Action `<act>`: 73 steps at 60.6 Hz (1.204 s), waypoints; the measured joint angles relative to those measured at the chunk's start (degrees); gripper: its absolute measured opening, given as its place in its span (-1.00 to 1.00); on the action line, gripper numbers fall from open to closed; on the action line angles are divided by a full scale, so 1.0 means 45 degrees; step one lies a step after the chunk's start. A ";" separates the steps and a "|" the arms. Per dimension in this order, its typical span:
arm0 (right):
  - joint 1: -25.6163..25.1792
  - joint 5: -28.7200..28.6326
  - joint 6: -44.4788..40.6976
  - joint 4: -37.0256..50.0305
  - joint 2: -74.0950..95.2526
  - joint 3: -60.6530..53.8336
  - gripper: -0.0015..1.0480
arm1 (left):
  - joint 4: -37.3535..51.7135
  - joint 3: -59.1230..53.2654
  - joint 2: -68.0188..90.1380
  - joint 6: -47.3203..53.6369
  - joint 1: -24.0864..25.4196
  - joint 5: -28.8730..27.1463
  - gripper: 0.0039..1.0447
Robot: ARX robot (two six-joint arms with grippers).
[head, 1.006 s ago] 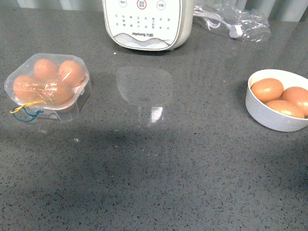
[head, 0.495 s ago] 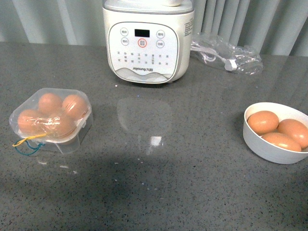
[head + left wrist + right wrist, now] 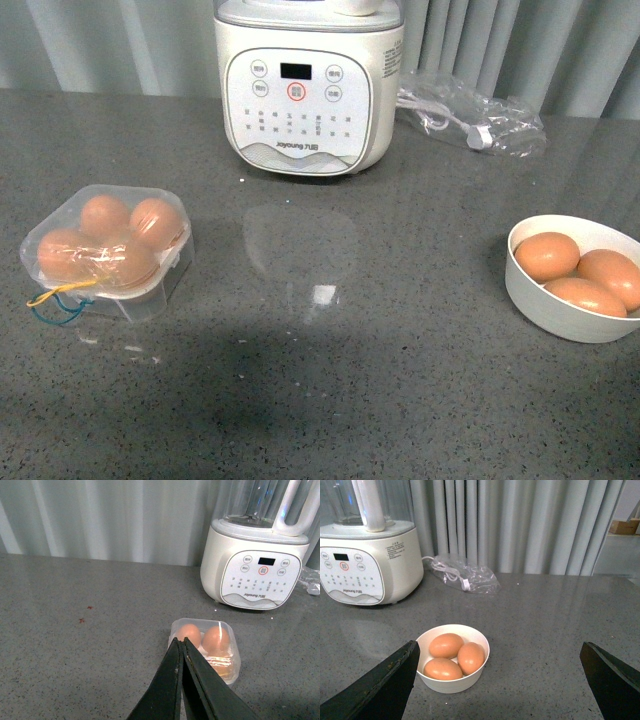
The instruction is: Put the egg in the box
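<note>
Front view shows neither arm, so I read the counter first. At about nine o'clock sits the box, its clear lid down over four eggs, with yellow and blue bands trailing from its near edge. At about three o'clock the white bowl carries three more eggs; the one I would take as the egg lies on the bowl's left side. A white blender stands at twelve o'clock, with a bagged cable beside it.

On the left wrist camera, the left gripper has its fingers pressed together, holding nothing, pointing at the box from above. On the right wrist camera, the right gripper is spread wide and empty, with the bowl between its fingers but below them.

I judge the box full and closed, so the work looks finished, or nearly so. If another egg is wanted, there is no free cell; the next move would call for checking the lid is latched and parking both arms clear.
</note>
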 joint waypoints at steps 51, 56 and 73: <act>0.0000 -0.0005 0.0000 0.0000 0.0000 0.0000 0.86 | -0.4405 0.0005 -0.4328 0.0005 -0.0005 0.0005 -0.94; 0.0000 -0.0005 -0.0005 0.0000 0.0000 0.0000 0.86 | -0.4405 0.0005 -0.4333 0.0005 -0.0005 0.0000 -0.94; 0.0000 -0.0005 -0.0005 0.0000 0.0000 0.0000 0.86 | -0.4405 0.0005 -0.4333 0.0000 -0.0005 0.0000 -0.62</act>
